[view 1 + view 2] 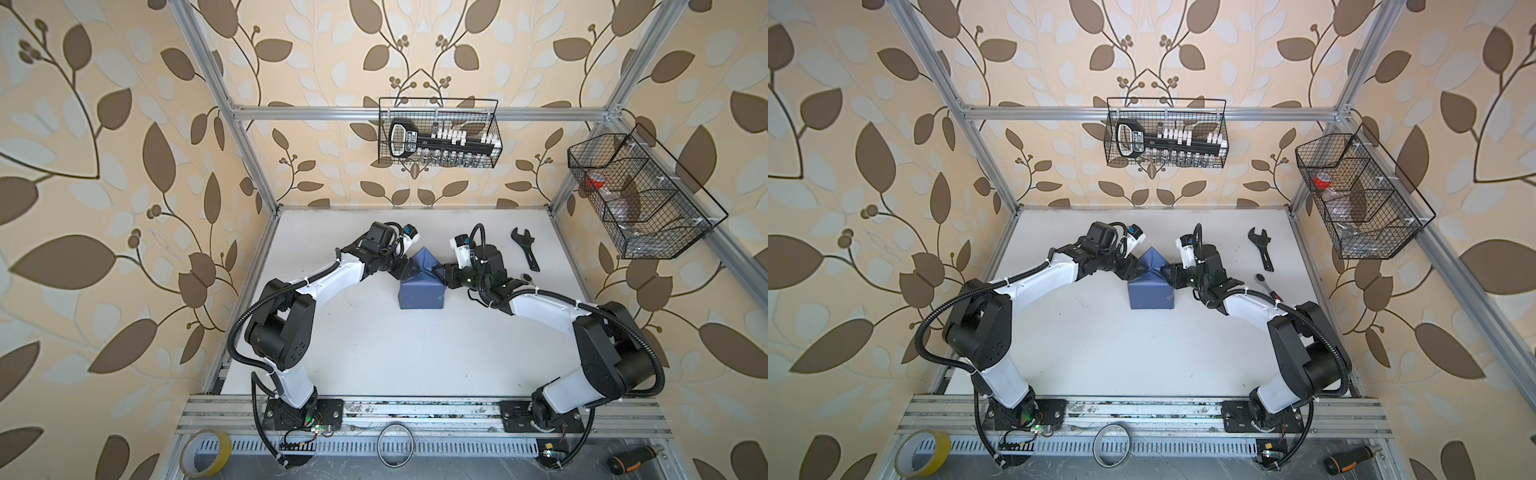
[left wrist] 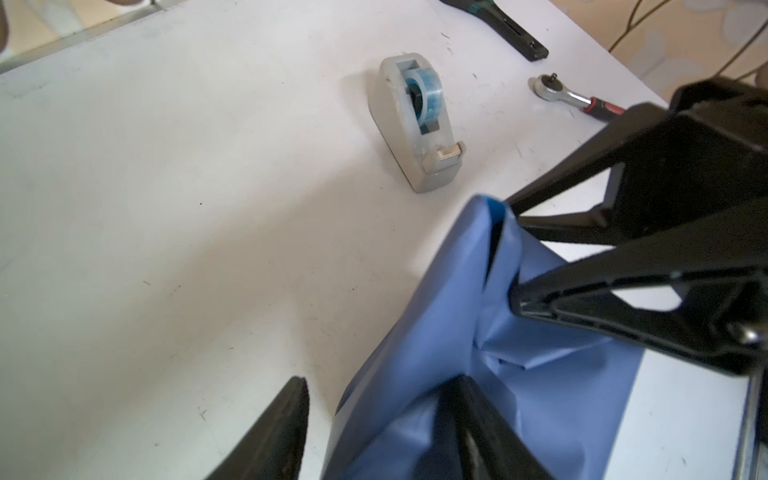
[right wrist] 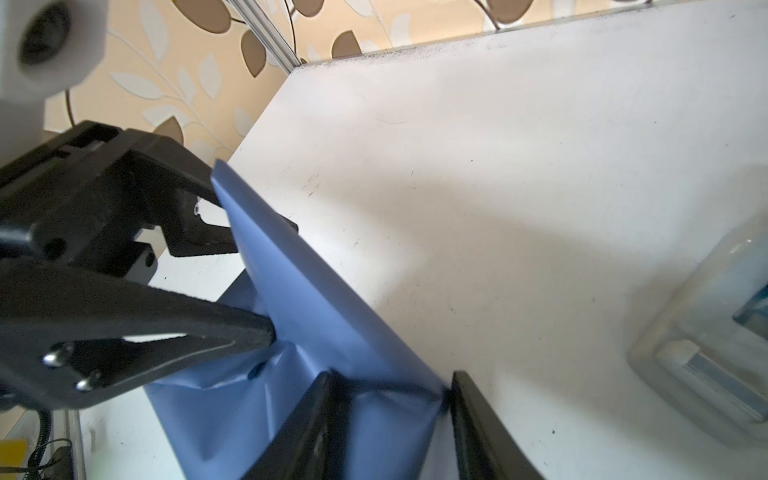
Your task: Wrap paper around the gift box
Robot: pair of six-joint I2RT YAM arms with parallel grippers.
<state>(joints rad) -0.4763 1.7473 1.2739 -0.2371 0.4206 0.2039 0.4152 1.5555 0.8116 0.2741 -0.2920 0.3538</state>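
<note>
straddles the raised ridge of the paper point(image 1: 420, 293) with the left gripper point(image 2: 378, 384), jaws well apart: lays one finger point(image 2: 482, 419) on the blue sheet, hangs the other over bare table point(image 1: 374, 353), clear of the fold. pinches the opposite end of that ridge in the right gripper point(image 3: 390, 384), jaws about half open and filled by bunched paper, both pads against it. meets almost nose to nose above the parcel in both top views, wrists turned inward, white forearms sloping back and outward to black elbows, upper links dropping to bases on the front rail point(image 1: 415, 409). hides the gift box wholly inside the slate-blue wrap, mid-table between the two arms. shows a grey tape dispenser point(image 2: 415, 120) on the table beyond the parcel, apart from it.
</note>
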